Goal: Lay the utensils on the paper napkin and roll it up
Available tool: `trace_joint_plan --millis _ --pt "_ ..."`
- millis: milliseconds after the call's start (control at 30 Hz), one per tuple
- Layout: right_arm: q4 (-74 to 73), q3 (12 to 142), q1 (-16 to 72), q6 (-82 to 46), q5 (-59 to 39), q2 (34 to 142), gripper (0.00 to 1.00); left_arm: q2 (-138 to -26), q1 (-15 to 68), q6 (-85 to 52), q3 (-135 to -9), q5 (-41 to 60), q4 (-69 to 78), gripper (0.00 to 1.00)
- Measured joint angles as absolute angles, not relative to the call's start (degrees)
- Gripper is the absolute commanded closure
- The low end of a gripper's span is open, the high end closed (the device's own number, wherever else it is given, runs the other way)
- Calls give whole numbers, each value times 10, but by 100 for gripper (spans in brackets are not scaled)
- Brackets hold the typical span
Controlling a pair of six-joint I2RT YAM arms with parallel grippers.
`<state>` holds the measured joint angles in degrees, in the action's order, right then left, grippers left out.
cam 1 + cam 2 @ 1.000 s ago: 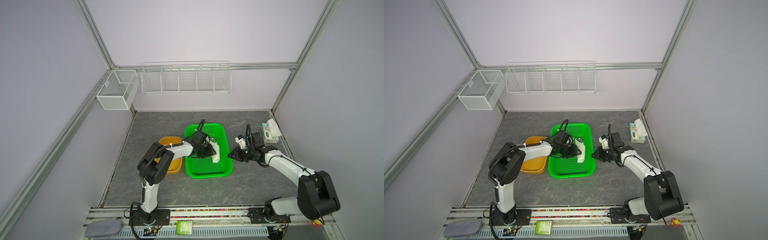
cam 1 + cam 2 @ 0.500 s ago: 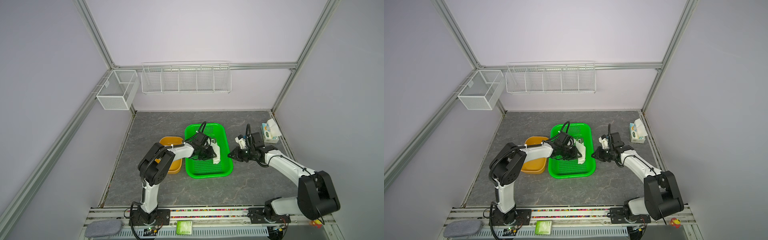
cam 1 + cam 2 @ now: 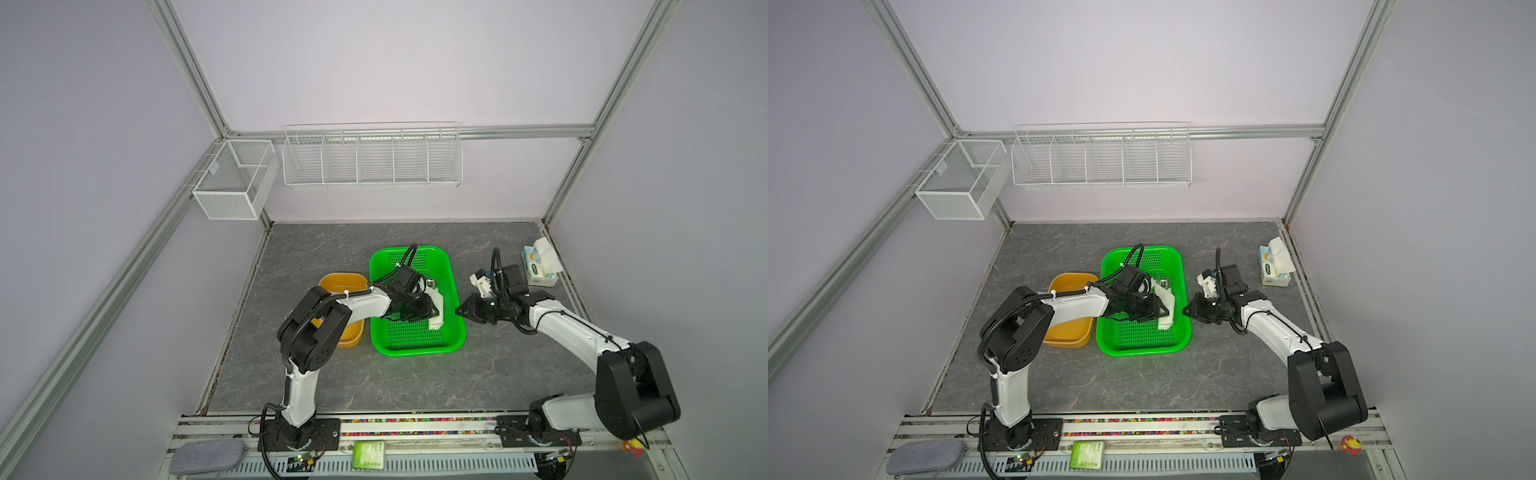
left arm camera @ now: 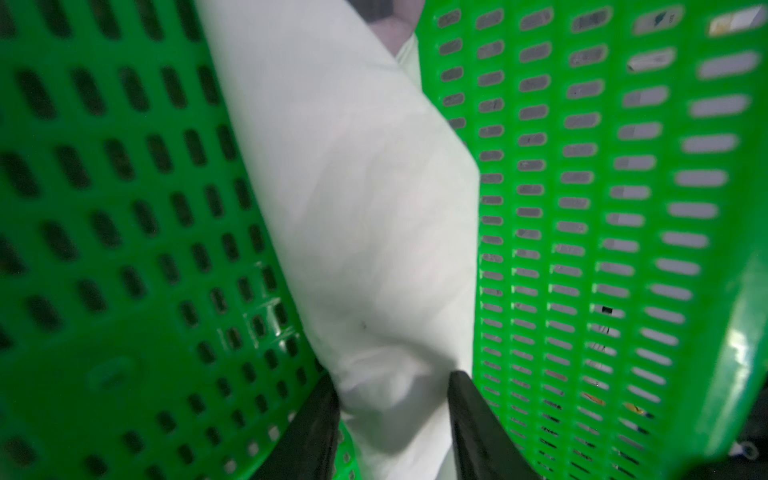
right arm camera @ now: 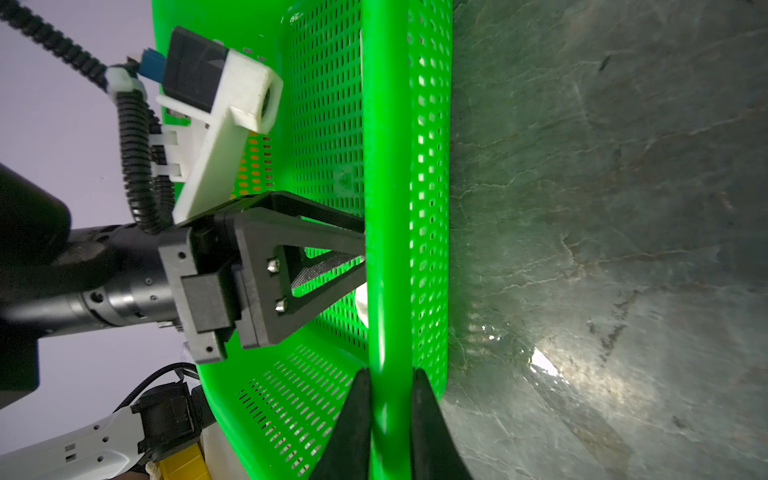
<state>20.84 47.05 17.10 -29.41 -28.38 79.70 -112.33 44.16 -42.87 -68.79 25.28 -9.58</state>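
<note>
Status: pretty much done I think, paper napkin (image 4: 365,208) lies rolled up inside the green basket (image 5: 386,166) against its side wall, left hand (image 4: 392,380) pinched on it. The right hand (image 5: 390,374) is clamped on the basket rim. Can't see the utensils, presumably wrapped inside. Maybe just tidying left.

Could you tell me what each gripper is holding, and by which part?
The right gripper clamps the green basket by its rim. The left gripper straddles the paper napkin near one end; grip uncertain.

Robot lab: aluminium-framed enclosure (image 3: 519,132)
</note>
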Motion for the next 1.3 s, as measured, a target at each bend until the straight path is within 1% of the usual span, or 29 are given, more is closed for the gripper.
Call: trace_joint_plan --millis 67,100,133,200,300,467,500,600,767,833,900,933,967,1033,1133,1200,1300 --pt "214 474 171 -296 -274 797 74 -1108 442 -429 -681 248 -97 50" --pt "218 476 171 -296 -268 797 70 -1098 442 -428 -679 244 -98 48" --pt "220 479 171 -297 -263 797 68 -1085 442 -427 -677 239 -100 47" --pt "223 483 171 -299 -254 797 65 -1062 442 -423 -676 230 -103 47" --pt "227 489 171 -299 -246 797 64 -1032 441 -416 -676 221 -105 46" --pt "233 490 171 -298 -238 796 53 -1020 441 -411 -674 212 -107 46" --pt "234 490 171 -297 -237 795 50 -1018 441 -409 -672 208 -107 46" --pt "247 501 171 -292 -229 788 36 -997 441 -393 -662 180 -124 45" --pt "260 524 171 -278 -181 736 15 -893 435 -355 -632 93 -153 38" --pt "263 529 170 -269 -141 698 10 -837 430 -342 -620 35 -164 32" --pt "264 531 168 -261 -89 659 8 -780 421 -325 -602 -27 -167 28" --pt "263 532 167 -256 -59 641 8 -748 412 -316 -587 -57 -166 16" --pt "262 533 166 -251 -25 625 8 -720 401 -308 -572 -82 -164 2" --pt "248 528 165 -230 55 593 8 -660 360 -289 -529 -129 -155 1" --pt "178 482 163 -172 167 554 0 -592 277 -264 -469 -193 -152 1" --pt "114 432 158 -124 234 546 3 -563 220 -248 -438 -223 -145 1" --pt "29 368 129 -63 293 584 2 -542 122 -215 -392 -248 -102 1"
